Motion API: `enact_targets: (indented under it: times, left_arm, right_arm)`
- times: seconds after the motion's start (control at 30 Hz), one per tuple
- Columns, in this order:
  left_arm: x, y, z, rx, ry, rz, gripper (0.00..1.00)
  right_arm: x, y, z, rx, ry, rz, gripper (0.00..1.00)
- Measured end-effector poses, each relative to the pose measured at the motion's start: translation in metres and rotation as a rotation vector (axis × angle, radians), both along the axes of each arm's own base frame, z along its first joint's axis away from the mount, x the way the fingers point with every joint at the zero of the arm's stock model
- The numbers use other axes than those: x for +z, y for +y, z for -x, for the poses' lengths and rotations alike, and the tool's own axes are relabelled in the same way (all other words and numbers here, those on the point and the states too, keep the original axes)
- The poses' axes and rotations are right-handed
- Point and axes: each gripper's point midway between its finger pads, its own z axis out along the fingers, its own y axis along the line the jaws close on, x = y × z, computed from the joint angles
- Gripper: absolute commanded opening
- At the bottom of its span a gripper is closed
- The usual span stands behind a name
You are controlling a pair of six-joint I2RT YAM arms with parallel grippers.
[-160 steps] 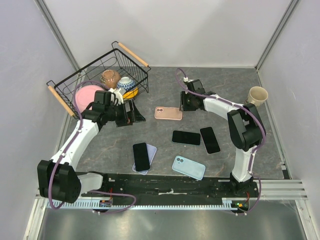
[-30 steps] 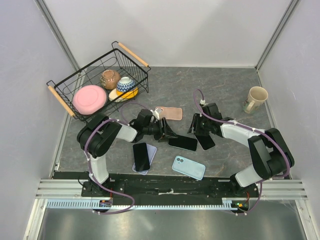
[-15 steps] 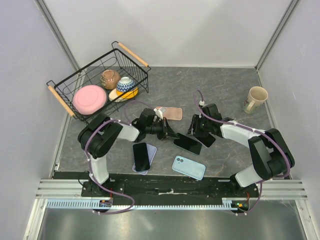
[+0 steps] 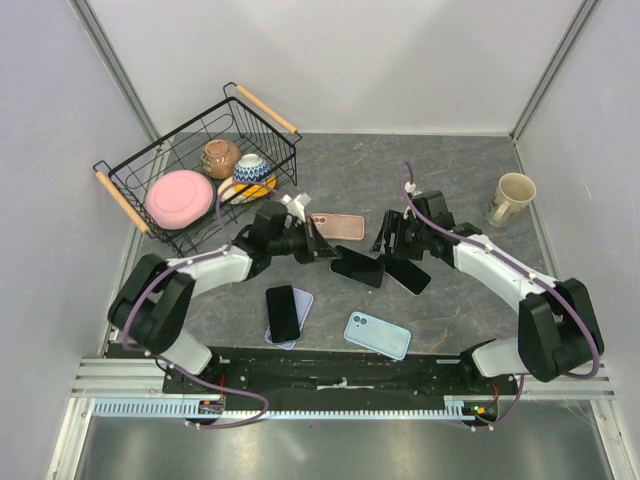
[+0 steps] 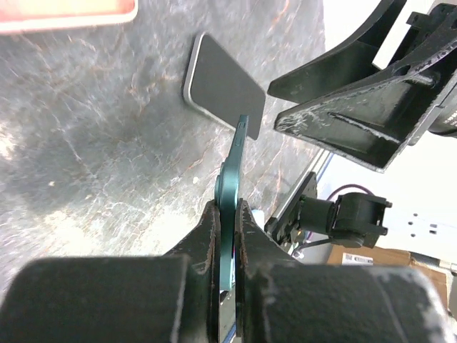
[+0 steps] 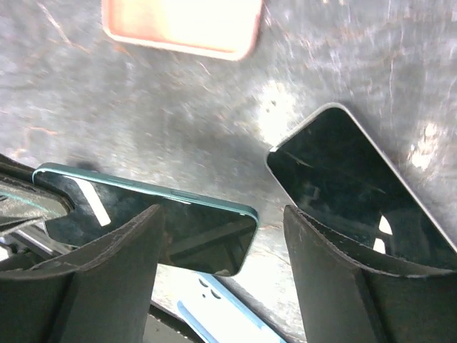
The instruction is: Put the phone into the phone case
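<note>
The phone you are carrying is slim, with a teal-green rim and a dark glossy screen. It sits mid-table between the two grippers, just below the pink case. Your left gripper is clamped tight on one end of it, and the free end sticks out toward the right gripper.

The left wrist view shows the phone edge-on, so you see only the teal rim pinched between the fingers. A second phone lies flat on the table beyond it. The right wrist view gives you the screen face instead. It also shows the right jaws spread wide with nothing in them, and a corner of the light blue case below the phone's edge.

Half a second ago the phone lay lower and further right, closer to the second phone. It has since moved up and left toward the pink case, and your left arm has stretched out from its folded pose.
</note>
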Motion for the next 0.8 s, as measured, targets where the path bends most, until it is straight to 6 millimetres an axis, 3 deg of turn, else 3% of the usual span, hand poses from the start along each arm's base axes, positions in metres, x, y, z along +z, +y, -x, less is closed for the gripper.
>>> enact_targets:
  times: [0.17,0.33,0.47,0.63,0.8]
  left_arm:
    - [0.052,0.035,-0.014,0.073,-0.132,0.028,0.02]
    - [0.101,0.081,-0.024,0.171,-0.252,0.080,0.02]
    - [0.128,0.108,-0.022,0.220,-0.321,0.112,0.02]
    - [0.157,0.113,-0.004,0.176,-0.399,0.165,0.02]
    - [0.172,0.109,0.010,0.120,-0.440,0.243,0.02]
  right_arm:
    - [0.053,0.003,-0.020,0.004,-0.131,-0.065,0.98]
    - [0.089,0.011,-0.022,0.043,-0.208,-0.131,0.98]
    - [0.111,0.021,-0.015,0.100,-0.248,-0.203,0.98]
    - [0.151,0.038,-0.006,0.183,-0.333,-0.342,0.97]
    - [0.191,0.053,0.002,0.262,-0.419,-0.475,0.91]
